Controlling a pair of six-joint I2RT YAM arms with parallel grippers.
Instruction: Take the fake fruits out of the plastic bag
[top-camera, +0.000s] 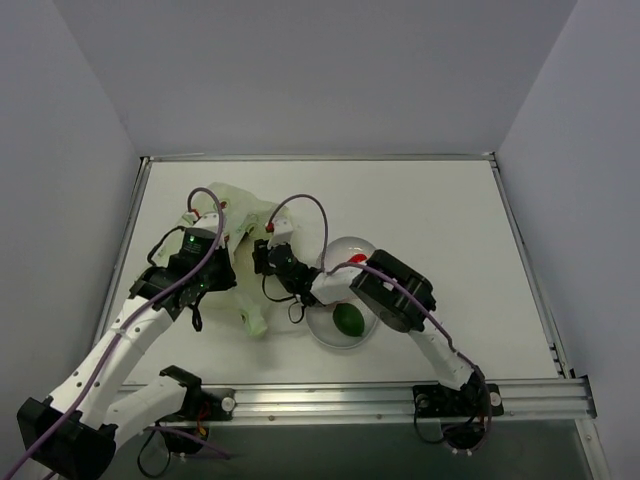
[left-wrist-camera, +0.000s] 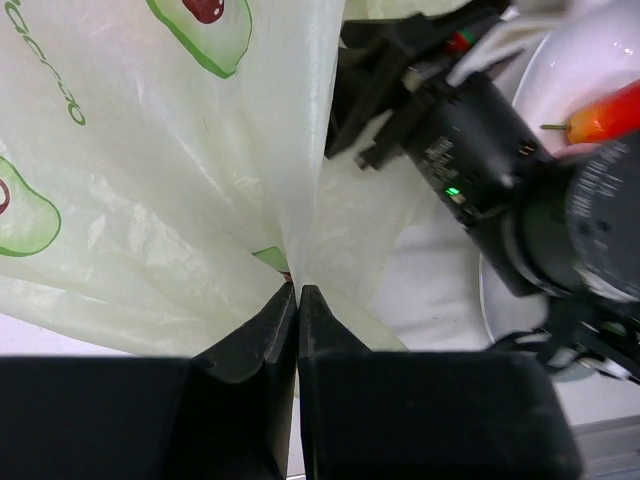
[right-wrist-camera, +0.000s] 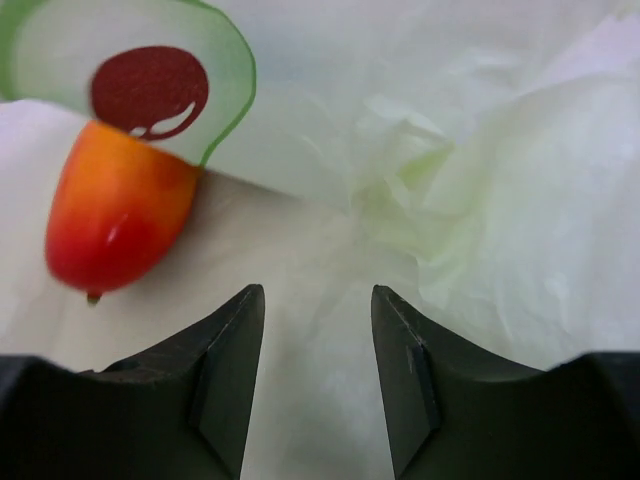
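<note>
The plastic bag (top-camera: 243, 262) lies crumpled at the table's left middle, pale yellow-green with avocado prints. My left gripper (top-camera: 216, 240) is shut on a fold of the bag (left-wrist-camera: 180, 200), with its jaws (left-wrist-camera: 298, 292) pinched together and holding the film up. My right gripper (top-camera: 263, 257) reaches into the bag and is open (right-wrist-camera: 318, 300) and empty. An orange-red oval fruit (right-wrist-camera: 115, 215) lies inside the bag, up and left of the right gripper's fingertips. A green ball (top-camera: 348, 320) and a red fruit (top-camera: 346, 262) lie in the clear dish. The other fruits are hidden.
The clear oval dish (top-camera: 322, 338) stands right of the bag, under my right forearm; it also shows in the left wrist view (left-wrist-camera: 560, 60). A metal rail (top-camera: 400, 395) runs along the near edge. Grey walls close in the table.
</note>
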